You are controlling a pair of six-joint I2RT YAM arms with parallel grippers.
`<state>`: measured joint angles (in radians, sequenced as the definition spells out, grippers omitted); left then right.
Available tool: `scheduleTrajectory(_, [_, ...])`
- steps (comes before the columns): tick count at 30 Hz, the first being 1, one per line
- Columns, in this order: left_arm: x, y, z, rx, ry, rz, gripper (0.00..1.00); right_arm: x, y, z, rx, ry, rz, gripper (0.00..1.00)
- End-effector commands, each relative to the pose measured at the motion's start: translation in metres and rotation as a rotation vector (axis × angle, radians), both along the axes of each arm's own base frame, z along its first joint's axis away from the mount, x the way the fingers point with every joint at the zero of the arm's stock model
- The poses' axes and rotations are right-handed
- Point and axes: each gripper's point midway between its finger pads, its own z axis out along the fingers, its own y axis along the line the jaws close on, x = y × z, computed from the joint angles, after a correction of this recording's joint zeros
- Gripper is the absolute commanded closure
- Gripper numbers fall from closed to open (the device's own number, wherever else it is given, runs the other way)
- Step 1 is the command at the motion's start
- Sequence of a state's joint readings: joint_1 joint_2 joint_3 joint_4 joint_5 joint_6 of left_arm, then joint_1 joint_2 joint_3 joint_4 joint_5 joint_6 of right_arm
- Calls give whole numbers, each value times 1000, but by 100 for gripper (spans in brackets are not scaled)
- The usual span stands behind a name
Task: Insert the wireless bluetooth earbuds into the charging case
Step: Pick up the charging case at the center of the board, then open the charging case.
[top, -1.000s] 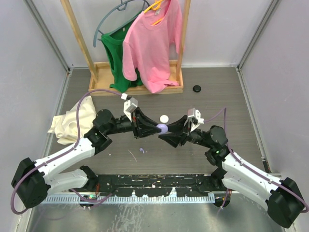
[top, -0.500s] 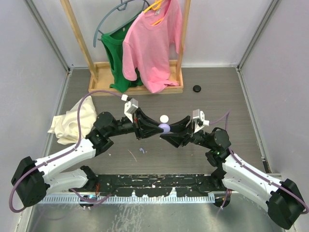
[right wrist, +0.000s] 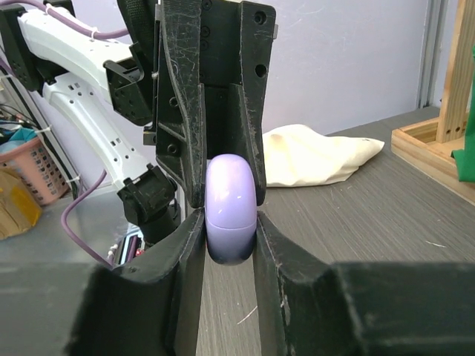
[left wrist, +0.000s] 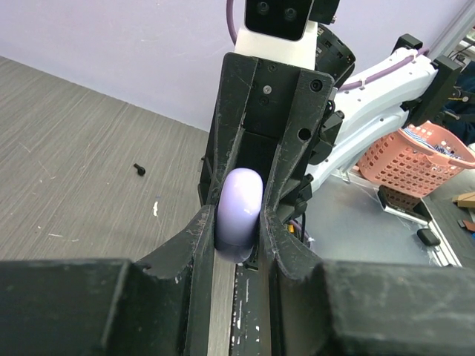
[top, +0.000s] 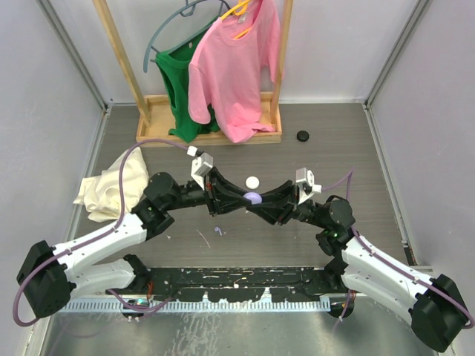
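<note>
The lilac charging case (top: 254, 198) is closed and held above the table between both grippers. My left gripper (top: 242, 199) is shut on it from the left, and my right gripper (top: 265, 202) is shut on it from the right. In the left wrist view the case (left wrist: 238, 204) sits between my left gripper's (left wrist: 237, 226) fingers. In the right wrist view the case (right wrist: 231, 204) shows its lid seam between my right gripper's (right wrist: 231, 226) fingers. A tiny lilac earbud (top: 217, 231) lies on the table below the left arm. A small round white object (top: 253, 182) lies just behind the case.
A cream cloth (top: 111, 189) lies at the left. A wooden rack (top: 208, 122) with a green and a pink shirt stands at the back. A small black round object (top: 302, 136) lies at the back right. A black paint-flecked strip (top: 237, 285) runs along the near edge.
My right gripper's fingers have closed in on the lilac case, which has shifted slightly to the right. My left gripper has kept its hold on it.
</note>
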<state>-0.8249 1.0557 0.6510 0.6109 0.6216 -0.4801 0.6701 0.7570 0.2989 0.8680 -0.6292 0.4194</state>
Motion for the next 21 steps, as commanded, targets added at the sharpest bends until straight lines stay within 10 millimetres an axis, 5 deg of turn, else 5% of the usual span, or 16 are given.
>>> scheduleTrajectory(1, [-2,3,7,-6,-41,18,91,-12,0,20,26,-115,41,92])
scheduleTrajectory(10, [-6,17,1,92,-69,48,51,-19,4,15,-40,-137,99,99])
scheduleTrajectory(21, [-7,15,0,130,-50,29,43,-18,8,12,-65,-156,115,99])
